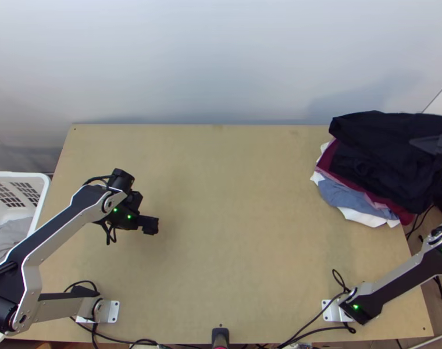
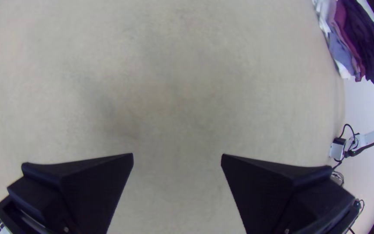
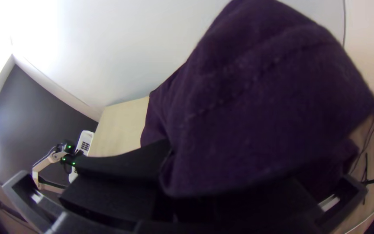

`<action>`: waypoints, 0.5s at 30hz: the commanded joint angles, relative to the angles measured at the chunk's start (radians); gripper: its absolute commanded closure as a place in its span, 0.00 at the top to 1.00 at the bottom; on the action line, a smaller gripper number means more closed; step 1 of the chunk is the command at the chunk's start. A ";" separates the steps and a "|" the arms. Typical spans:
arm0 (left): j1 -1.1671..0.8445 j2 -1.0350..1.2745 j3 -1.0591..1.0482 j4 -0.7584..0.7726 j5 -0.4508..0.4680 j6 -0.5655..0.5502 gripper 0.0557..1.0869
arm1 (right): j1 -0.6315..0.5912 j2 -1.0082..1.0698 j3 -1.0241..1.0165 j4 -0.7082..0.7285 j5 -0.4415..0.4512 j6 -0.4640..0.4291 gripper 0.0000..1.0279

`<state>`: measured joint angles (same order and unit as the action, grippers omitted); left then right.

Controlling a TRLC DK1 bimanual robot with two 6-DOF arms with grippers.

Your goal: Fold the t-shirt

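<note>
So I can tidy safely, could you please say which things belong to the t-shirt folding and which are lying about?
For the job:
dark garment on top, probably the t-shirt
right gripper, at it
left gripper, empty

Probably lying about:
other clothes beneath
white basket
its grey cloth

Place: robotics lab
Light wooden table (image 1: 238, 262): bore two silver-and-black robot arms (image 1: 52, 232)
Black cables (image 1: 337, 328): trailed beside their mounts

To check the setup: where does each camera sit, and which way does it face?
Top view: above the table's near edge, facing steeply down; left arm and right arm show.
Left wrist view: on that wrist, facing the table; its gripper shows, open.
Right wrist view: on that wrist, facing dark cloth; its gripper housing shows.
Shared by top and left wrist: clothes pile.
</note>
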<state>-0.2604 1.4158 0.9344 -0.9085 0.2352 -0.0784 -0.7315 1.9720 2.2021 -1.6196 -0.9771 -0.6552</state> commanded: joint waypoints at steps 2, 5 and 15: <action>-0.031 0.003 0.003 0.007 -0.005 -0.017 0.96 | -0.131 -0.004 -0.070 -0.100 -0.005 -0.106 0.03; -0.034 0.008 0.006 0.007 -0.008 -0.017 0.96 | -0.160 -0.001 -0.116 -0.102 0.002 -0.113 0.03; -0.046 0.014 0.001 0.007 -0.014 -0.017 0.96 | -0.155 -0.015 -0.440 -0.100 0.017 -0.233 0.03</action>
<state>-0.2996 1.4265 0.9405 -0.9020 0.2264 -0.0944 -0.8848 1.9640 1.9381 -1.7153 -0.9710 -0.8139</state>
